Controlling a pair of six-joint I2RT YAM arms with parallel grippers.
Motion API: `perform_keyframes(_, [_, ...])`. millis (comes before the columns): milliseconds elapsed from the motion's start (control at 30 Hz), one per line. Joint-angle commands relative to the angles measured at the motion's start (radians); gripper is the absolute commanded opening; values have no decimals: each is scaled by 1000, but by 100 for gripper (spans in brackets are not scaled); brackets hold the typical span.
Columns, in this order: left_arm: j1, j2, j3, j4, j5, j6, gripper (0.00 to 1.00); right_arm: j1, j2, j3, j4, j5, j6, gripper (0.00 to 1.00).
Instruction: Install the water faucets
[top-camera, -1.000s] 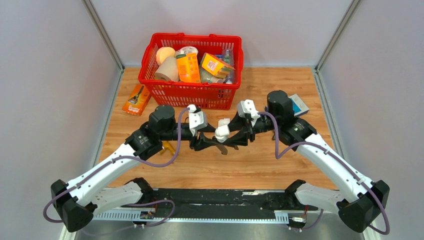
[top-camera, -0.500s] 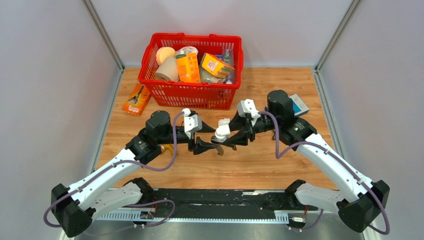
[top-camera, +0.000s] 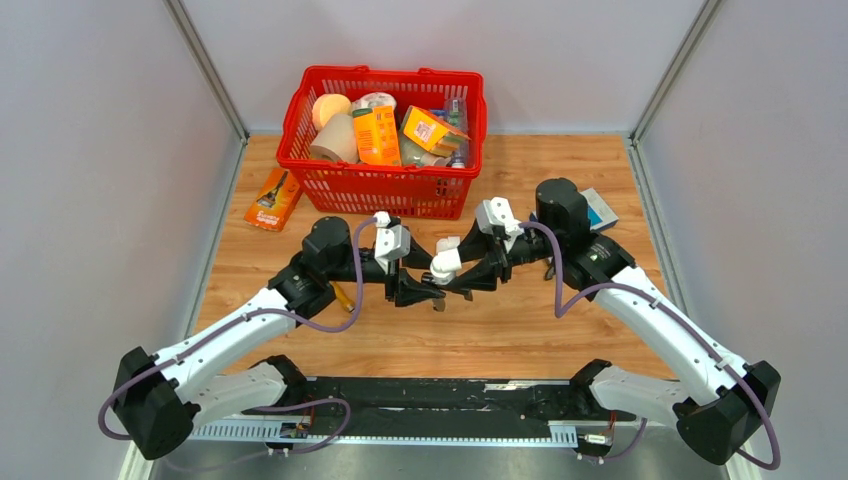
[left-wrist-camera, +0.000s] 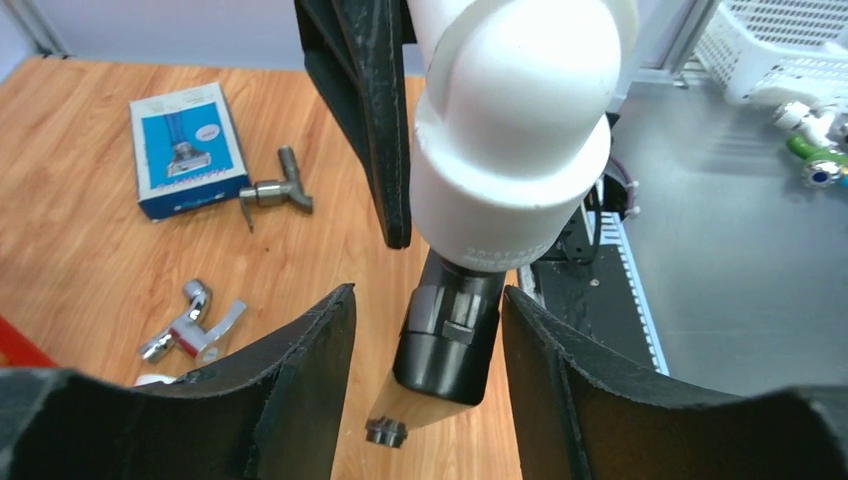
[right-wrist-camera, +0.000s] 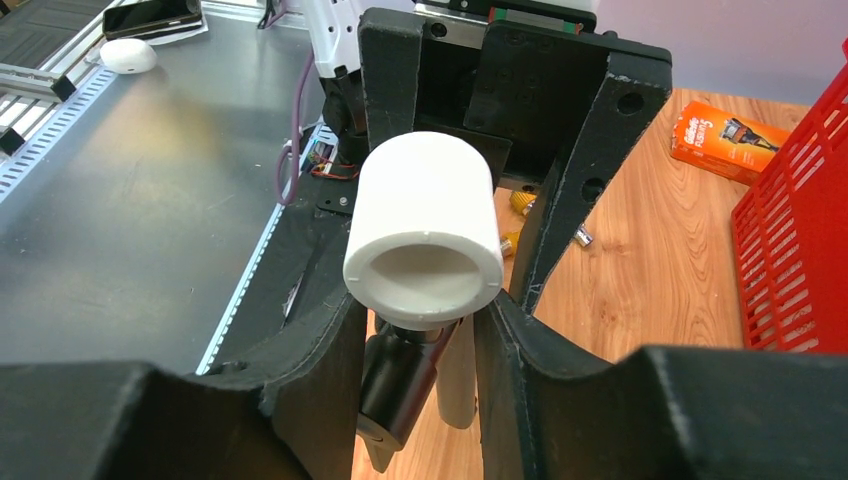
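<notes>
**The faucet could go in crooked or slip out**

The right gripper (right-wrist-camera: 418, 310) squeezes the white elbow fitting (right-wrist-camera: 425, 220) from both sides and holds it up above the table (top-camera: 520, 335). The faucet (left-wrist-camera: 445, 345) hangs out of the lower end of the fitting, with its dark body right under the white rim. I cannot tell how deep it sits in there.

The left gripper (left-wrist-camera: 428, 310) faces the fitting from the other side. Its fingers (left-wrist-camera: 300, 390) stand apart, one on each side of the faucet, just below the fitting. One finger looks very close to the dark body, but I do not think it grips.

What could go wrong?
- If the faucet is only a little way in, it could tip or drop out of the fitting, because nothing else holds it.
- If the left gripper closes a bit off to one side, it could push the faucet crooked, and the screw part could jam.
- The dark body looks round and smooth, so the fingers could slide around it and not turn it.
- A hard twist could also spin the fitting inside the right gripper.
- Both grippers are very near each other at the fitting, so they could bump.
</notes>
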Motion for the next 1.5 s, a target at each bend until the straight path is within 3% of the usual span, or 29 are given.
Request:
perform_keyframes(0, [4,29,16,130,104,-79,59,4,-5,53,78,-61,-1,0])
perform_keyframes(100, [4,45,34,86,100,-70,40,6,-8,53,80,-56,2,0])
perform_keyframes(133, [4,45,43,77,88,-64,25,6,-8,53,80,-48,4,0])
perform_keyframes(167, [4,43,48,54,72,-62,18,6,-11,52,83,-35,7,0])
perform_keyframes(200, [4,36,60,43,42,-59,5,7,-13,50,86,-19,13,0])
perform_keyframes(233, [4,31,66,11,25,-58,0,10,-17,47,90,10,22,0])
perform_keyframes(367, [1,-13,118,-92,-208,-62,0,33,-39,12,159,195,92,0])
perform_keyframes(467, [-30,-47,147,-152,-415,-78,0,82,-63,-39,266,425,183,0])
perform_keyframes(633, [-200,-86,158,-213,-982,-43,0,181,-61,-115,366,1006,440,0])
perform_keyframes(700, [-284,-72,166,-216,-1174,-23,0,185,-41,-123,363,1086,539,0])
perform_keyframes(733, [-310,-67,170,-218,-1215,-16,0,185,-31,-123,360,1093,571,4])
perform_keyframes(833, [-311,-73,161,-229,-1285,-6,0,185,-33,-108,362,1015,530,43])
perform_keyframes(867, [-307,-87,142,-218,-1276,5,0,185,-43,-105,360,986,500,64])
perform_keyframes(900, [-303,-115,122,-212,-1237,14,0,184,-60,-103,360,945,455,76])
perform_keyframes(1000, [-202,-175,95,-236,-963,-6,0,168,-122,-117,354,811,307,99])
perform_keyframes(1100, [-82,-204,71,-247,-650,5,0,119,-177,-135,348,649,181,100])
perform_keyframes(1200, [-64,-205,89,-294,-369,91,0,61,-195,-123,305,411,59,100])
perform_keyframes(1300, [-62,-166,166,-397,-206,146,0,44,-195,-96,193,202,-118,100])
perform_keyframes(1467, [-62,-69,295,-515,-31,235,0,44,-177,-48,74,140,-303,100])
